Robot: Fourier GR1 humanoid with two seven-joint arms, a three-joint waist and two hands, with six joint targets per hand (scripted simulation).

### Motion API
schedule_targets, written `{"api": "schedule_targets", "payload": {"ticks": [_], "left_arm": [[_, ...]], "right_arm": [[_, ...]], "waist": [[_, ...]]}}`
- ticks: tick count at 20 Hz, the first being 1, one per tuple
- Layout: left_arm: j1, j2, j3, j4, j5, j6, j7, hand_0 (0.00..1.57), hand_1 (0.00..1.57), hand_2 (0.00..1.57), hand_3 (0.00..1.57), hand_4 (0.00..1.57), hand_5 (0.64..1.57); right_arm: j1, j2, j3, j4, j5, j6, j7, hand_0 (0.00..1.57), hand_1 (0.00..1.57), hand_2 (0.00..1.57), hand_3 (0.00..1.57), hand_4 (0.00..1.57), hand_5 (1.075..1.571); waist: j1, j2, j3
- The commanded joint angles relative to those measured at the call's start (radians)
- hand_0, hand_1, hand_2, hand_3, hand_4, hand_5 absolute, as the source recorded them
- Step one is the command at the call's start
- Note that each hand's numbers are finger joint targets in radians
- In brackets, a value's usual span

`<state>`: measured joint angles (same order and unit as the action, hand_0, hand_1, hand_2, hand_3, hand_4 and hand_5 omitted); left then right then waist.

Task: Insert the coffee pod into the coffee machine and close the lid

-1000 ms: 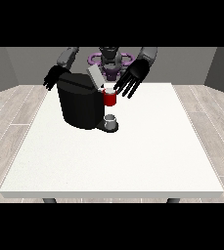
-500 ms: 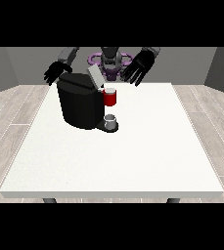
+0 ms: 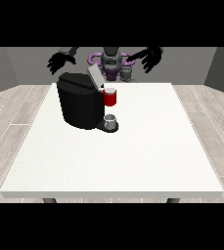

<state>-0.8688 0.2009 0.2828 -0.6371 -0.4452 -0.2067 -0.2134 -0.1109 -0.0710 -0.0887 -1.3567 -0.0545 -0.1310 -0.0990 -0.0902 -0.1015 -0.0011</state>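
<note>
The black coffee machine (image 3: pixel 80 105) stands on the white table (image 3: pixel 133 156), left of centre, with its grey lid (image 3: pixel 94 77) tilted up. A red thing at the machine (image 3: pixel 110 98) sits at its front. Below it, a grey thing (image 3: pixel 111 120) rests on the machine's base. Another small grey thing (image 3: pixel 127 74) shows at the far table edge near the robot's body. The hand at the view's left (image 3: pixel 59 60) hangs in the air behind and above the machine, fingers spread, holding nothing. The hand at the view's right (image 3: pixel 150 57) is raised well right of the machine, fingers spread and empty.
The robot's torso (image 3: pixel 111 62) stands behind the table's far edge. Grey walls and a wood floor surround the table. White tabletop stretches in front of and to the right of the machine.
Both hands have lifted up and away from the machine. The hand at the view's right moved from beside the red thing up and to the right. The lid stays tilted up.
</note>
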Motion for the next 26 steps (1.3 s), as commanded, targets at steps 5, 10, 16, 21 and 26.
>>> {"api": "schedule_targets", "payload": {"ticks": [5, 10, 16, 21, 26], "left_arm": [[0.164, -0.111, 0.084, -0.014, 0.147, -0.027, -0.009, 0.00, 0.00, 0.00, 0.00, 0.14, 1.571], [0.279, -0.117, 0.063, -0.075, 0.166, -0.045, -0.065, 0.00, 0.00, 0.00, 0.00, 0.00, 1.571], [0.335, -0.170, 0.056, -0.162, 0.239, -0.089, -0.045, 0.00, 0.00, 0.00, 0.00, 0.06, 1.571], [0.380, -0.155, 0.041, -0.252, 0.284, -0.106, -0.024, 0.00, 0.00, 0.00, 0.00, 0.00, 1.571], [0.456, -0.200, -0.053, -0.400, 0.341, -0.086, 0.041, 0.00, 0.00, 0.00, 0.00, 0.11, 1.571]], "right_arm": [[-0.012, -0.082, 0.029, -0.084, -0.015, 0.100, 0.104, 0.00, 0.00, 0.00, 0.00, 0.12, 1.571], [-0.048, -0.108, 0.006, -0.125, -0.063, 0.153, 0.118, 0.00, 0.00, 0.00, 0.00, 0.00, 1.571], [-0.127, -0.097, 0.061, -0.109, 0.013, 0.118, 0.176, 0.00, 0.00, 0.00, 0.00, 0.00, 1.571], [-0.182, -0.094, 0.083, -0.098, 0.019, 0.159, 0.163, 0.00, 0.00, 0.00, 0.00, 0.16, 1.571], [-0.193, -0.093, 0.036, 0.019, 0.014, 0.164, 0.107, 0.00, 0.00, 0.00, 0.00, 0.00, 1.571]], "waist": [[0.087, -0.157, 0.0006], [0.135, -0.135, 0.0012], [0.212, -0.126, 0.0010], [0.223, -0.070, 0.0012], [0.265, -0.044, 0.0015]]}}
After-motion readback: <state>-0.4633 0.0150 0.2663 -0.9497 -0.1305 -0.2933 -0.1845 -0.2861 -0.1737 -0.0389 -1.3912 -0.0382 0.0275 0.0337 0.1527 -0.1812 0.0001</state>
